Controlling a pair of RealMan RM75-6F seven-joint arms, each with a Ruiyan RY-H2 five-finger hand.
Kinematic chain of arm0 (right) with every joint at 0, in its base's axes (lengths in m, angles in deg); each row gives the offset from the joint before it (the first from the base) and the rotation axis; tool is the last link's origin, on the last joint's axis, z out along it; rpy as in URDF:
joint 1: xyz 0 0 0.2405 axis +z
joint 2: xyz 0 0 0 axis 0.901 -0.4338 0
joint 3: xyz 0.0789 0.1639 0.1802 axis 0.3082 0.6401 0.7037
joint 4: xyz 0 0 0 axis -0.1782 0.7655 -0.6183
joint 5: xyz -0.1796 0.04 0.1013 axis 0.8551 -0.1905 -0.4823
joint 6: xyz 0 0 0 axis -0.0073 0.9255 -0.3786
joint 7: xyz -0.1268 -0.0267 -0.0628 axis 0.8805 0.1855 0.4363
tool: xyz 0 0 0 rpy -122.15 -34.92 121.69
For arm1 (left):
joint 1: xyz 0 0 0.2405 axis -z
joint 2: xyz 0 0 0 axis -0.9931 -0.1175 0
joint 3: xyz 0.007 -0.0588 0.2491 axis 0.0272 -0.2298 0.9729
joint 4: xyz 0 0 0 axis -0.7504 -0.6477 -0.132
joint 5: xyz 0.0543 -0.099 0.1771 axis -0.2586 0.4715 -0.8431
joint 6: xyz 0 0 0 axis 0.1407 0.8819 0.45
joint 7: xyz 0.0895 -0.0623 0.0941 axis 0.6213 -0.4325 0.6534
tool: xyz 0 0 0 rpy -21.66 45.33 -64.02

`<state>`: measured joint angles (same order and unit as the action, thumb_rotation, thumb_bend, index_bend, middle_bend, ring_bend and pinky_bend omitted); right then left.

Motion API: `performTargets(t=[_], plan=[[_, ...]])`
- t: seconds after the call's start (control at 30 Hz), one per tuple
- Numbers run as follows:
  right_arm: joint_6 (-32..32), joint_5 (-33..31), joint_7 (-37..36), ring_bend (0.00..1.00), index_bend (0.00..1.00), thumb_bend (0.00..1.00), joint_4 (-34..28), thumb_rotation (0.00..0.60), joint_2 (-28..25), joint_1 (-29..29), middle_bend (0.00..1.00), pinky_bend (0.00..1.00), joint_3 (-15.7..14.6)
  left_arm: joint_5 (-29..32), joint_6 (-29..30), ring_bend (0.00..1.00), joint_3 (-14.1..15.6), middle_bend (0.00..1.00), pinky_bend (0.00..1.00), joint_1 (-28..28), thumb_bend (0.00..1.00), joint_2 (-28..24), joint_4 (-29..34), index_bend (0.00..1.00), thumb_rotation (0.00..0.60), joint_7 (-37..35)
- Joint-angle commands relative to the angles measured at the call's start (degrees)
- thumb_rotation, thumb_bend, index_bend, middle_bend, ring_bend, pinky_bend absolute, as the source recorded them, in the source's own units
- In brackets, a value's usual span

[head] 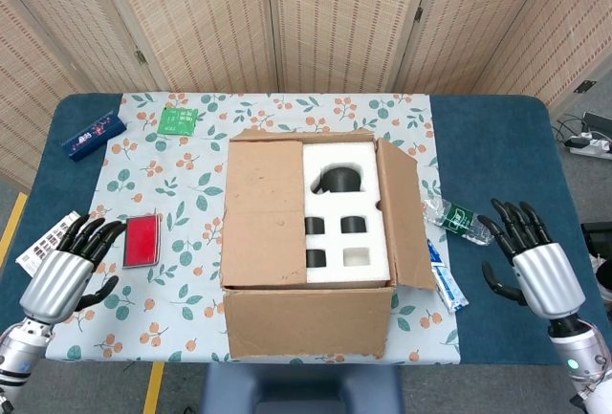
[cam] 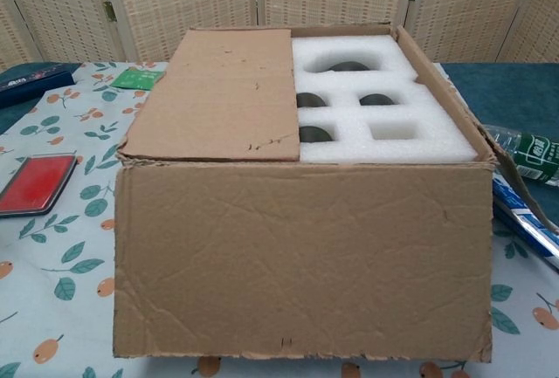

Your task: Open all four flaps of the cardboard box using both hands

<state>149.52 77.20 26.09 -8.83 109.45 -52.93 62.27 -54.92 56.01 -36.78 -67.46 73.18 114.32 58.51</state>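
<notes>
We are judging three flaps open and the left flap [head: 265, 213] lying flat over the cardboard box [head: 308, 318] at mid-desk; next we are needing fingers under its inner edge; our left hand [head: 69, 269] is hovering spread, empty, well left of the box; our right hand [head: 534, 263] is hovering spread, empty, well right.

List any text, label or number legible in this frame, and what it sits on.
No text can be read here.
Dark blue box: white print, too blurred.
Green packet: markings too small.
Bottle label: white characters, unreadable.
Leaflet by left hand: print too small.
Cardboard box: no printing visible.
</notes>
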Motion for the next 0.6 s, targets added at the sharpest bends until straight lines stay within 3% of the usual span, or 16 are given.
performTargets(t=[0.03, 0.23, 0.4, 0.6], plan=[[0.9, -3.2, 4.6, 0.0, 0.11, 0.54, -3.1, 0.416, -0.8, -2.0, 0.0, 0.0, 1.1, -0.7, -2.0, 0.1, -0.2, 0.16, 0.01, 1.9, 0.4, -1.3, 2.2, 0.08, 0.6, 0.3], [1.6, -3.0, 1.9, 0.0, 0.11, 0.54, -4.6, 0.415, -2.3, -2.7, 0.0, 0.0, 1.3, 0.4, -7.6, 0.07, -1.7, 0.16, 0.01, 6.1, 0.44, -2.6, 6.8, 0.09, 0.6, 1.6], [3.1, -1.2, -3.1, 0.0, 0.11, 0.54, -4.5, 0.415, -3.8, -3.3, 0.0, 0.0, 1.0, 0.7, -12.8, 0.09, -3.7, 0.19, 0.01, 11.0, 0.67, -3.0, 10.0, 0.18, 0.6, 3.6], [4.7, -0.5, -7.5, 0.0, 0.11, 0.54, -3.8, 0.416, -5.2, -4.3, 0.0, 0.0, 0.9, 1.4, -16.1, 0.18, -6.9, 0.3, 0.11, 16.0, 0.92, -3.3, 11.0, 0.29, 0.6, 3.9]])
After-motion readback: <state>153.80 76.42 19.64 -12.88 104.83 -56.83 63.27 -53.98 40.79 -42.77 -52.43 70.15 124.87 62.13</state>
